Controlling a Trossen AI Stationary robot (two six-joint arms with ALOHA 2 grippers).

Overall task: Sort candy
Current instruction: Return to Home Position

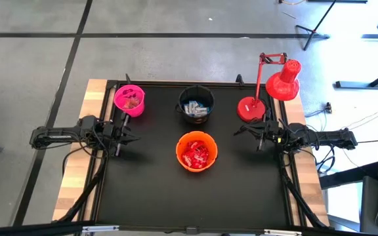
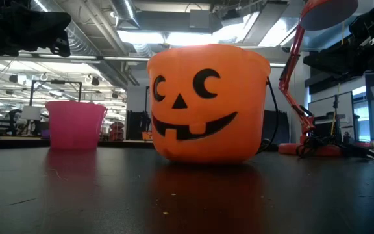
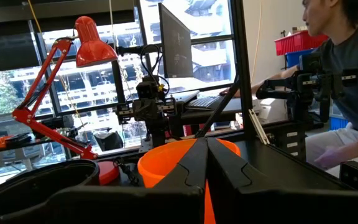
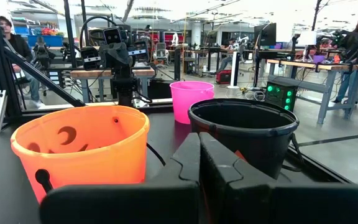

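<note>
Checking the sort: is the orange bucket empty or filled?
Not empty: the high view shows red packets lying inside the orange bucket. The left pincer and right pincer wait at the table's sides.

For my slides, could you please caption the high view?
Candy sorted into pink bucket, black bucket and orange bucket; left gripper and right gripper shut, flanking them.

Table open in front, orange bucket mid-table, pink bucket, black bucket, lamp along back

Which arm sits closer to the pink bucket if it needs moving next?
Left. The left gripper rests just beside the pink bucket; the right gripper waits across the table by the lamp base.
</note>
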